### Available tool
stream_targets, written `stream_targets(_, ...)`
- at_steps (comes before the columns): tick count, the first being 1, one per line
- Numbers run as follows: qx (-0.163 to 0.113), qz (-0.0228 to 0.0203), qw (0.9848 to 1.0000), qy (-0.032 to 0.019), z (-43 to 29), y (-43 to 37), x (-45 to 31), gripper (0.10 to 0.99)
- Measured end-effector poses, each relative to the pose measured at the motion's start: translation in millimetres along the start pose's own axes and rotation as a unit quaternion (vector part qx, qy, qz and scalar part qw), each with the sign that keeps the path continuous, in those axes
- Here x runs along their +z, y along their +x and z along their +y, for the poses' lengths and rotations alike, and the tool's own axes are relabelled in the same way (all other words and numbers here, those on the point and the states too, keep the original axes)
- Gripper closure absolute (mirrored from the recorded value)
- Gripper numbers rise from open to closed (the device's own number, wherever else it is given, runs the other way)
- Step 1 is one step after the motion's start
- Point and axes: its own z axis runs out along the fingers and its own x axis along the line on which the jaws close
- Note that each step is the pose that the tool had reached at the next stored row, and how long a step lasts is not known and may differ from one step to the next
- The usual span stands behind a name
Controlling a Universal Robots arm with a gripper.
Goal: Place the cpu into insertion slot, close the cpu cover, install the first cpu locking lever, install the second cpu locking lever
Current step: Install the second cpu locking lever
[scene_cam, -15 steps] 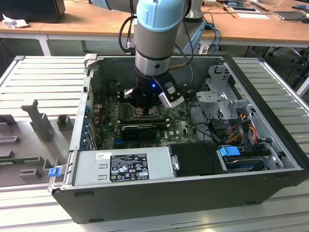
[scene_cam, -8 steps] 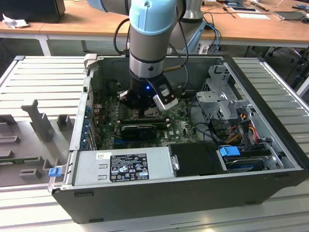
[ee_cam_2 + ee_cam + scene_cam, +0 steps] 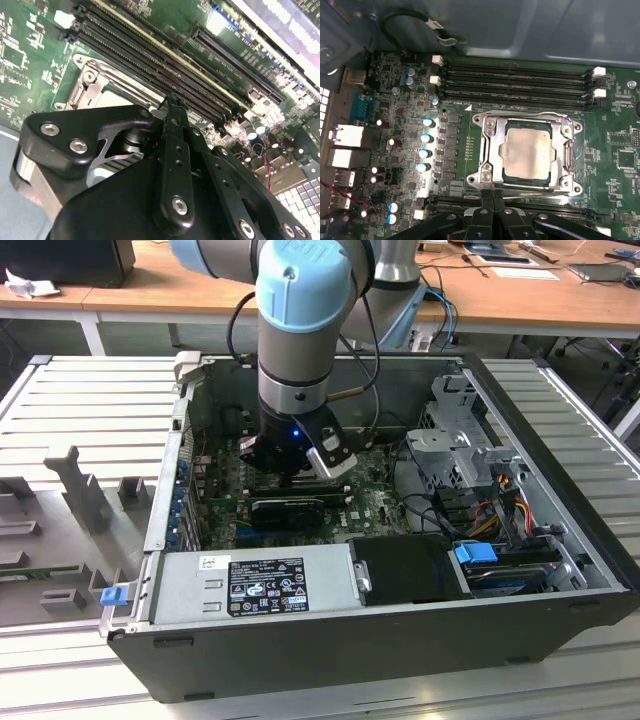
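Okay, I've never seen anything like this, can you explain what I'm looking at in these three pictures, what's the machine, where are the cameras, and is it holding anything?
This is a robot arm reaching down into an opened computer case that lies on a table. The exterior view comes from a camera standing off the arm. Both wrist views come from cameras riding on the arm, looking down past its black gripper at the green circuit board. In the first wrist view the cpu, a pale square chip, sits in the insertion slot, with the metal cpu cover closed around it. The gripper's fingers are pressed together at the socket's edge and hold nothing. The long black strips are memory slots.
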Motion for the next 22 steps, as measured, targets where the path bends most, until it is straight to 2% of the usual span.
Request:
stream_targets(2,-0.001,-0.0016,0.9998,-0.0203,-3.2,3.6,0.3,0.98)
stream_targets(4,-0.001,-0.0021,0.9997,-0.0259,-5.4,5.1,0.8,0.98)
stream_targets(5,-0.001,-0.003,0.9993,-0.0369,-9.1,6.9,0.2,0.98)
stream_targets(6,-0.001,-0.0033,0.9991,-0.0416,-10.5,8.1,-0.1,0.98)
stream_targets(9,-0.002,-0.004,0.9988,-0.0494,-13.4,12.2,0.3,0.98)
stream_targets(11,-0.002,-0.0042,0.9986,-0.0527,-14.9,12.5,2.1,0.98)
stream_targets(16,-0.002,-0.0054,0.9978,-0.0667,-16.5,12.7,7.4,0.98)
stream_targets(22,-0.002,-0.0063,0.9968,-0.0791,-18.0,13.0,11.9,0.98)
